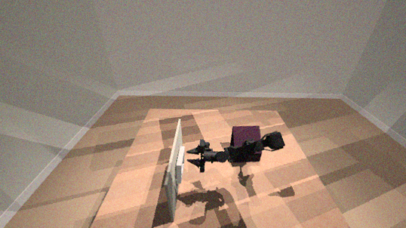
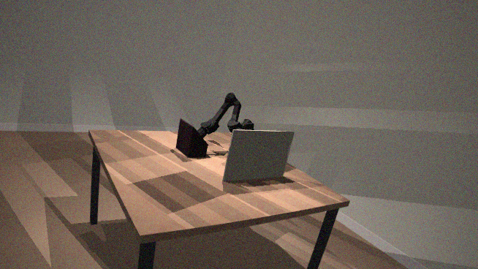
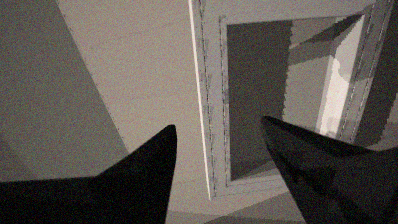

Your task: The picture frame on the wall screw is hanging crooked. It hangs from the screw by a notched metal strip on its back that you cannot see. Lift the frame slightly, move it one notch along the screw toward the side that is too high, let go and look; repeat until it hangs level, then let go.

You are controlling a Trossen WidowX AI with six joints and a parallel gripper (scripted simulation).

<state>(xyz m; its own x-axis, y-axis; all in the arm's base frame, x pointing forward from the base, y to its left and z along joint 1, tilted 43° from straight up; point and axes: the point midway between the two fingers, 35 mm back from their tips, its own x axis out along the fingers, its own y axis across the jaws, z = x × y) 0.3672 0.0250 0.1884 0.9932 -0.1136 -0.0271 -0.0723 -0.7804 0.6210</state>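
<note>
Facing the picture frame (image 1: 180, 167) (image 3: 212, 100), the claw (image 1: 188, 156) (image 3: 218, 127) stands spread, nothing between its fingers; seen from above, the frame is at the claw's nine o'clock, on the pale panel (image 1: 172, 194) (image 2: 259, 157) (image 3: 145, 95).

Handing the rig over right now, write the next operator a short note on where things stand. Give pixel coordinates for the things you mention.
Gripper (image 1: 189, 157) (image 3: 218, 127): open, nothing between the fingers, just short of the picture frame.
Picture frame (image 1: 182, 164) (image 3: 212, 75): on the near face of the upright panel (image 1: 171, 198) (image 2: 259, 155); screw and notched strip out of sight.
Done: arm is up at the frame, no grip on it.
Left: judge the tilt, which I can't confirm here; if crooked, grip, lift, shift one notch, release, recheck.
</note>
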